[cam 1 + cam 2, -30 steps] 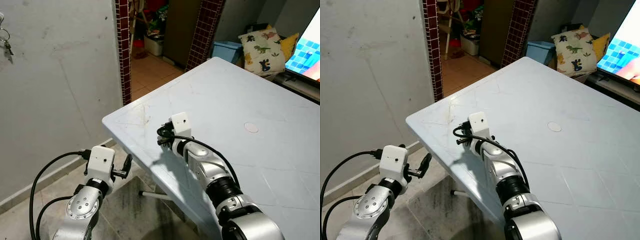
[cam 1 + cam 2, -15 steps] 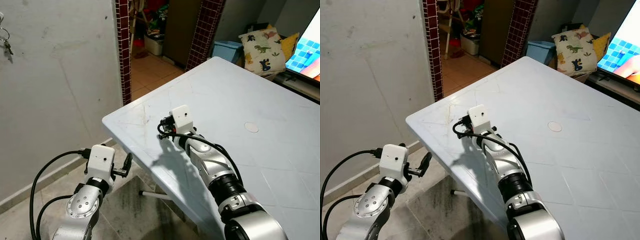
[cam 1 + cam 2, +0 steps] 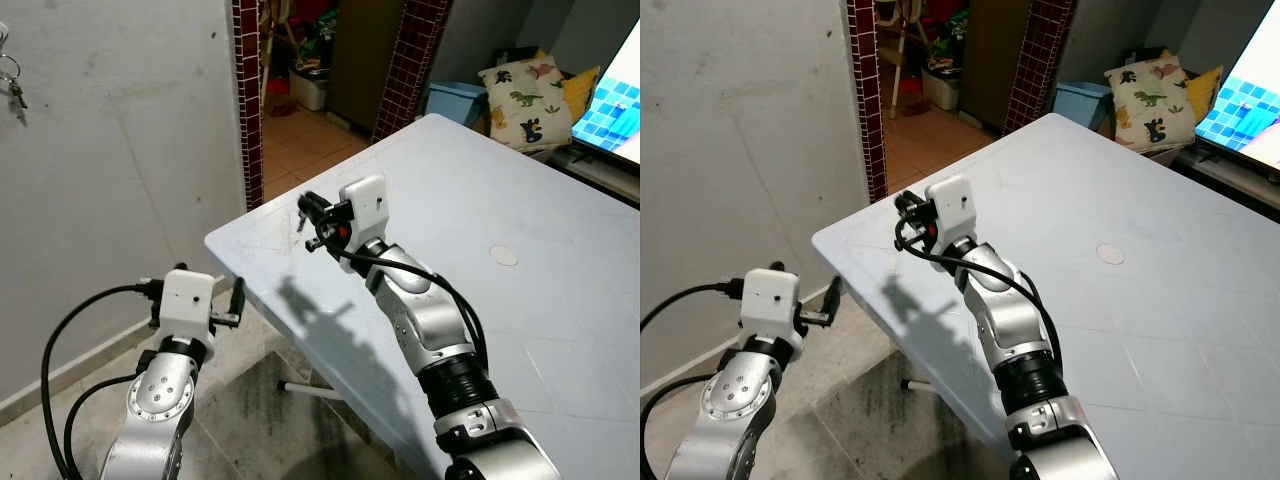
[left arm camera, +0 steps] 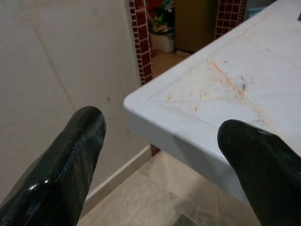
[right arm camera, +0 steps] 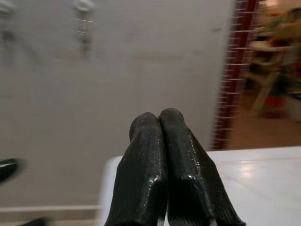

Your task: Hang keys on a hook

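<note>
A bunch of keys (image 3: 13,88) hangs on a ring from a hook (image 3: 3,38) on the grey wall, at the far left. In the right wrist view, blurred keys (image 5: 84,36) dangle from a wall hook (image 5: 83,6), well ahead of the fingertips. My right gripper (image 3: 305,214) is raised above the near left corner of the white table (image 3: 480,190), pointing at the wall. Its fingers (image 5: 146,155) are pressed together, and a small key hangs from their tips. My left gripper (image 4: 160,127) is open, low beside the table's corner (image 4: 141,101).
A doorway between red-tiled pillars (image 3: 247,100) opens behind the table's corner. A dinosaur cushion (image 3: 525,90), a blue bin (image 3: 452,100) and a lit screen (image 3: 612,105) lie at the far right. The floor below is tiled.
My right gripper has lifted off the table and swung left toward the wall. My left arm has risen a little and turned.
</note>
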Controlling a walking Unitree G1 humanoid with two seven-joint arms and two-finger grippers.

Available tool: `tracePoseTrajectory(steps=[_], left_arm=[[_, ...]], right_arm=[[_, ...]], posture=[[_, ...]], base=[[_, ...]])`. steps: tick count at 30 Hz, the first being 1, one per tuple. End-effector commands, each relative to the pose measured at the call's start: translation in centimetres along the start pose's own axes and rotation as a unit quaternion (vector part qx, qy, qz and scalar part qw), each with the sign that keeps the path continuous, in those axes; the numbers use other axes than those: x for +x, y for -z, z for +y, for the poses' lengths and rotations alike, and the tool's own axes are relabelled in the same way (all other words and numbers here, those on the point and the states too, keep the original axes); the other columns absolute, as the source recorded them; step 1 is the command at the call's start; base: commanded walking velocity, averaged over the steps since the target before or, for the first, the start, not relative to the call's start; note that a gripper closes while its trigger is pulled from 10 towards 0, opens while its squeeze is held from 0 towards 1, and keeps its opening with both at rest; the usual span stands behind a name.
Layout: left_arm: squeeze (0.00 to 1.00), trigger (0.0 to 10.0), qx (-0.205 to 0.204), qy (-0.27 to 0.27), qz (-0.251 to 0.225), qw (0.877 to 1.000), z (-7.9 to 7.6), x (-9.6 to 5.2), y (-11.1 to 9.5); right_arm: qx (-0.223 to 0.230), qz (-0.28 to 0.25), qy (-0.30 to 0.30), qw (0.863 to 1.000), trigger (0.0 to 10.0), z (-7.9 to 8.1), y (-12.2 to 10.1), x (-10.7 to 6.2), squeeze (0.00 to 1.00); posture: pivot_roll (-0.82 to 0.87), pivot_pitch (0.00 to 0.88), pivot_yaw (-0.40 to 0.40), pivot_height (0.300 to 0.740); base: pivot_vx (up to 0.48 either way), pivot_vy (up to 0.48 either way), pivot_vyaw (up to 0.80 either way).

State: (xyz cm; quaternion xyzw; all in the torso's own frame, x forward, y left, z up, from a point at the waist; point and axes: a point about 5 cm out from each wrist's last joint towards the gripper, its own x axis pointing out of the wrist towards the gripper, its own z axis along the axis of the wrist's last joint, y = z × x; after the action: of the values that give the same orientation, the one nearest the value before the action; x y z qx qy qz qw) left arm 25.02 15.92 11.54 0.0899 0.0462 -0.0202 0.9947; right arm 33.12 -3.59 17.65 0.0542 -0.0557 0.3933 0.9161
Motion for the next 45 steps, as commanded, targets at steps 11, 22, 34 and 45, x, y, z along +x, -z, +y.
tracePoseTrajectory(steps=[11, 22, 34, 45], left_arm=[[0.00, 10.0, 0.018, -0.006, -0.005, 1.000, -0.2, 0.2, 0.1], [0.00, 10.0, 0.051, -0.111, -0.012, 0.992, 2.2, -0.1, -0.1], [0.00, 10.0, 0.043, -0.118, -0.005, 0.992, 2.4, 0.5, -0.3], [0.00, 10.0, 0.050, -0.102, 0.000, 0.993, 2.4, 0.3, -0.3]], right_arm=[[0.047, 0.007, -0.089, 0.995, 10.0, 1.9, -0.7, -1.1, 0.00], [-0.004, 0.000, -0.025, 1.000, 10.0, 1.1, -1.3, -2.2, 0.00], [-0.004, 0.005, 0.010, 1.000, 10.0, 1.3, -0.7, -2.5, 0.00], [0.013, 0.000, 0.050, 0.999, 10.0, 0.9, -0.6, -2.3, 0.00]], posture=[[0.11, 0.020, -0.091, 0.740], [0.11, 0.026, -0.079, 0.740], [0.11, 0.030, -0.046, 0.740], [0.13, 0.044, -0.029, 0.740]], base=[[0.000, 0.000, 0.00], [0.000, 0.000, 0.00], [0.000, 0.000, 0.78], [0.000, 0.391, 0.05]])
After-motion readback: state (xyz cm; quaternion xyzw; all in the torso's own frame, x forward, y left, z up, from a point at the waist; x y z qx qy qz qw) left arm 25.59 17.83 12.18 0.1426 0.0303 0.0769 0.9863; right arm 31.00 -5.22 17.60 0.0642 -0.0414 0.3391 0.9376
